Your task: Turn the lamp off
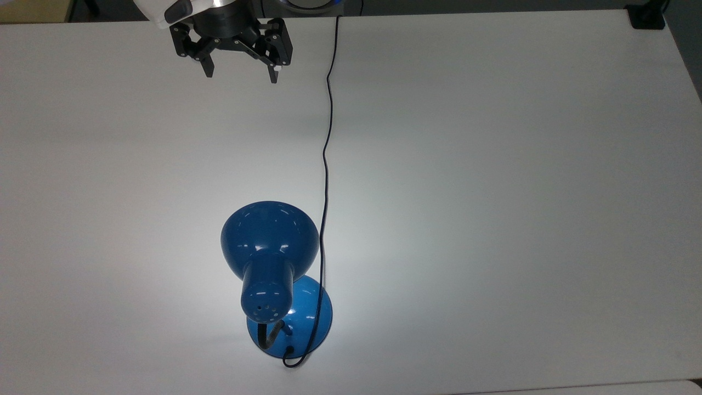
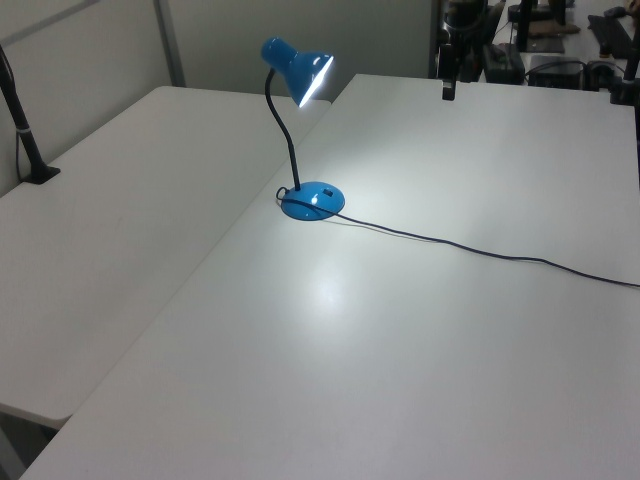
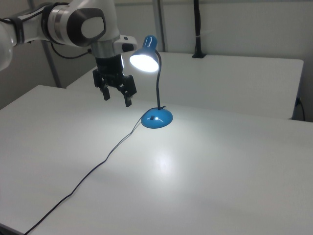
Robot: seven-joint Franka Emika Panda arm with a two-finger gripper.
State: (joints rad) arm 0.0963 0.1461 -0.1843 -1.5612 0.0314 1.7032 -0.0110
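Lamp [image 1: 270, 258] lit, glossy, top-heavy on bendy neck; I'd press base [image 1: 304, 321] switch (small, dark), not shade. Gripper [image 1: 241, 71] spread, well apart.

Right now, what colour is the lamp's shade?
Glossy blue. The lamp's shade shows best in the top view.
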